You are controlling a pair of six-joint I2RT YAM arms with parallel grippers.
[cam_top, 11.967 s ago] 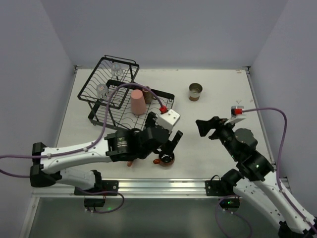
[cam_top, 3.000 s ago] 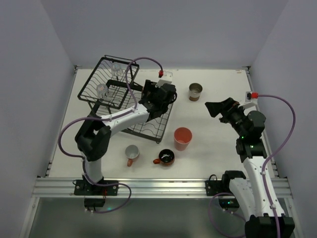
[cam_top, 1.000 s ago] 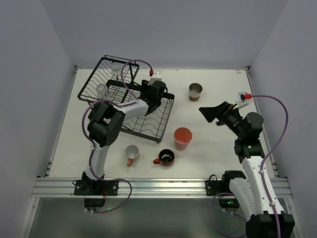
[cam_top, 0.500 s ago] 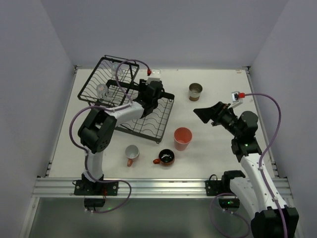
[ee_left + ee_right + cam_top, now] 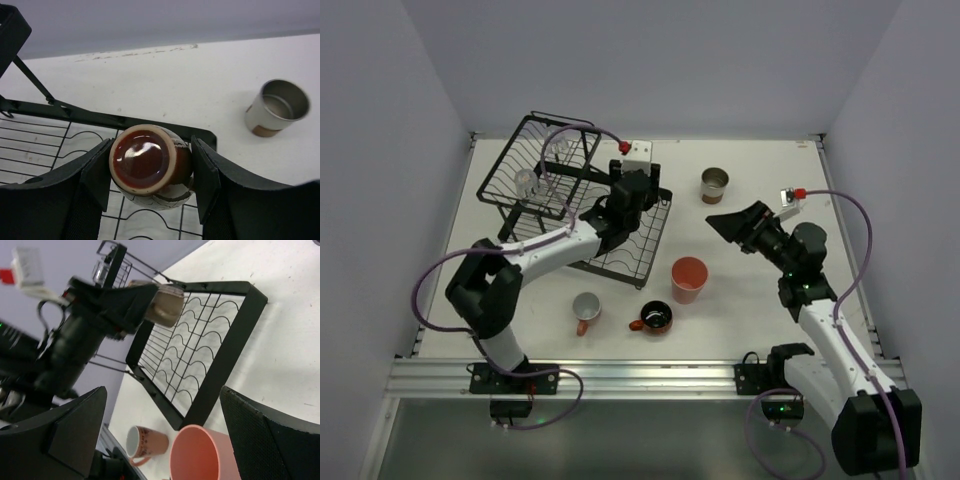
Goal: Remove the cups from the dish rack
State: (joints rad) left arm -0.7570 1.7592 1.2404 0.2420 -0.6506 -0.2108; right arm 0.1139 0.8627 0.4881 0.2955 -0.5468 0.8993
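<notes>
The cup is brown, the rack black

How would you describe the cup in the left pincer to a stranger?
Find the large black wire dish rack at the far left. Over its flat grid's far edge, the left pincer grips a small brown glazed cup. It alone is held, glossy red-brown on its underside.
</notes>
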